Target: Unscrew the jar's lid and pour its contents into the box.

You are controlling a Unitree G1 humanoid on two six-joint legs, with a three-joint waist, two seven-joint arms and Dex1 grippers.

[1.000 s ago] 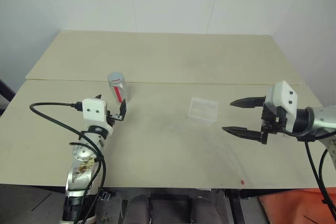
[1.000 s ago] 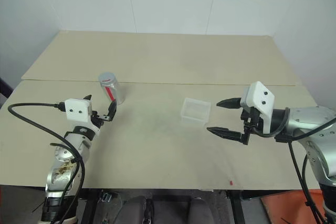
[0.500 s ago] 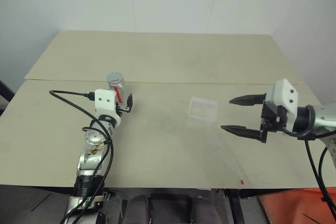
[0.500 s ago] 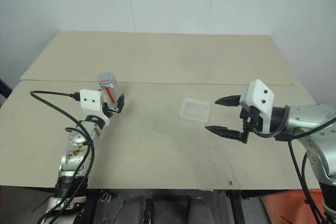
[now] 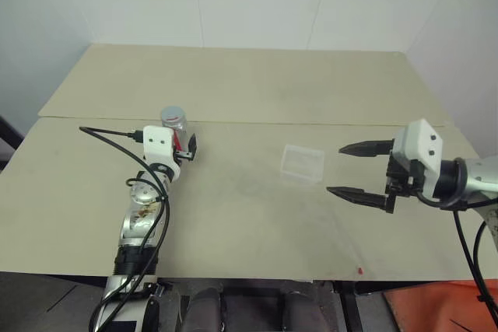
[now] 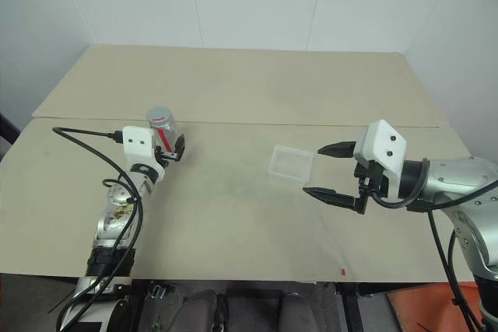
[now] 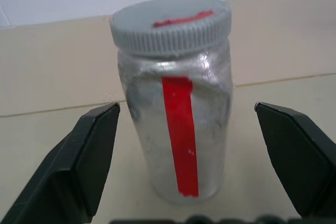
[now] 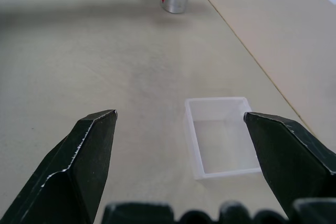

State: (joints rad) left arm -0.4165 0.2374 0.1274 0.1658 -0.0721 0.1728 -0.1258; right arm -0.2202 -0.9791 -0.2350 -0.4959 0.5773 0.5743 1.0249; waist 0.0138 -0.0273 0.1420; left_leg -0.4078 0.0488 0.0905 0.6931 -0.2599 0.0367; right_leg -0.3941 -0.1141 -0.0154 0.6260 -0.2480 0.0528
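The left pincer (image 7: 184,129), jaws wide, has advanced to straddle the jar (image 7: 176,114) standing capped on the table (image 5: 233,215), ready for a grasp, while the right pincer (image 5: 359,170) waits open beside the box (image 5: 302,162).

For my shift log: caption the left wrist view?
Open left gripper straddles the upright, capped jar, not yet gripping.

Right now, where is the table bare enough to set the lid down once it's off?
Bare tabletop lies between the jar and the box, and across the far half beyond the seam. It is tight at the jar, where the open left gripper brackets it, and near the box by the open right gripper.
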